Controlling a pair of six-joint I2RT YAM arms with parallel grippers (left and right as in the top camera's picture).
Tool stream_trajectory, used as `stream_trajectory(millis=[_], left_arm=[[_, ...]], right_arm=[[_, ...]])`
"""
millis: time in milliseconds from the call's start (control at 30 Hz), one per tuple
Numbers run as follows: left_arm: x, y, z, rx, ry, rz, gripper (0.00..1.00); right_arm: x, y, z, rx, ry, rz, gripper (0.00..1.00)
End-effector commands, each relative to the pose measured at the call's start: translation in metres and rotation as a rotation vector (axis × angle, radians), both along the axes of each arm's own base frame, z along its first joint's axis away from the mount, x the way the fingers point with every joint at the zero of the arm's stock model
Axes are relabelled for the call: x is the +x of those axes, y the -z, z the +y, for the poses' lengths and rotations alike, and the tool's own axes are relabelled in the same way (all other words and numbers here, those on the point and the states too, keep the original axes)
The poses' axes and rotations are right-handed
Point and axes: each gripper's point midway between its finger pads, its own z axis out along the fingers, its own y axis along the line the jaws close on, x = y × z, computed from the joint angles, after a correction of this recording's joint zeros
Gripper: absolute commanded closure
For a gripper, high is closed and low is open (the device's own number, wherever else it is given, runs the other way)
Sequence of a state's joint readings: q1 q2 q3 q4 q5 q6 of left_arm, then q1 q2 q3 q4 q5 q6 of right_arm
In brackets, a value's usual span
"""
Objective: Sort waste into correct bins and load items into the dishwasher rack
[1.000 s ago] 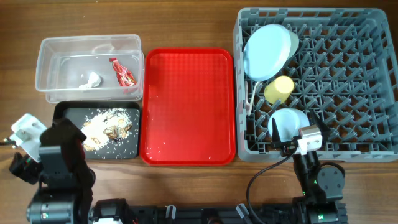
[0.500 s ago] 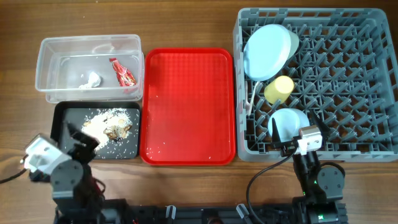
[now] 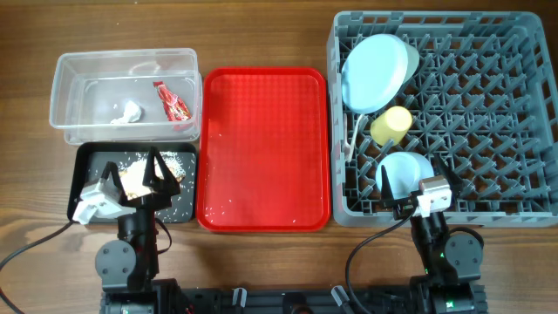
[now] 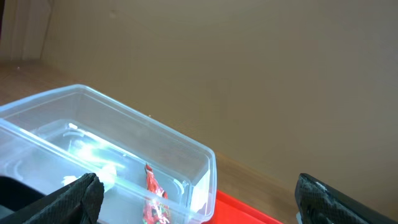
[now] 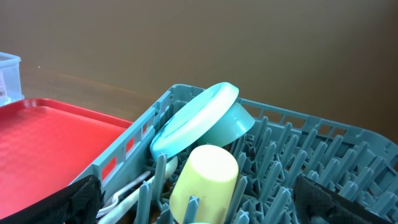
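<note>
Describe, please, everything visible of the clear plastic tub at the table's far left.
The clear plastic tub is rectangular and see-through, with rounded corners and a rim, standing upright on the wooden table. Inside lie a crumpled white tissue and a red-and-white wrapper, apart from each other. The black tray sits close along its near side and the red tray beside its right end; whether either touches it cannot be told.

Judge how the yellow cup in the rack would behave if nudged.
The yellow cup stands upside down, leaning slightly, so it would probably tip a little, though pegs of the dishwasher rack likely stop it. It looks like plastic, so probably light.
</note>
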State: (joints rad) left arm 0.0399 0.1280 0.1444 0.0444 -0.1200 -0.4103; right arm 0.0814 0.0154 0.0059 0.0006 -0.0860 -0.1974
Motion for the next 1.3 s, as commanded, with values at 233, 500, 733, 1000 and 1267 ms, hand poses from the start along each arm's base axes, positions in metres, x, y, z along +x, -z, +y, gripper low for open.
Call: stream_trajectory(millis=[233, 500, 733, 1000, 1267], left_arm=[[0.001, 0.055, -0.006, -0.019, 0.034, 0.075, 0.00], [0.001, 0.074, -0.021, 0.163, 0.120, 0.171, 0.00], [0.001, 0.074, -0.040, 0.359, 0.213, 0.176, 0.00], [0.001, 0.074, -0.039, 0.422, 0.210, 0.178, 0.00], [0.002, 0.074, -0.038, 0.420, 0.207, 0.178, 0.00]], right_arm=[[-0.001, -0.004, 0.001, -0.011, -0.008, -0.018, 0.00], [-0.001, -0.003, 0.001, -0.010, -0.008, -0.018, 0.00], [-0.001, -0.003, 0.001, -0.010, -0.008, -0.018, 0.00], [-0.001, -0.003, 0.001, -0.010, -0.008, -0.018, 0.00], [-0.001, -0.003, 0.001, -0.010, -0.008, -0.018, 0.00]])
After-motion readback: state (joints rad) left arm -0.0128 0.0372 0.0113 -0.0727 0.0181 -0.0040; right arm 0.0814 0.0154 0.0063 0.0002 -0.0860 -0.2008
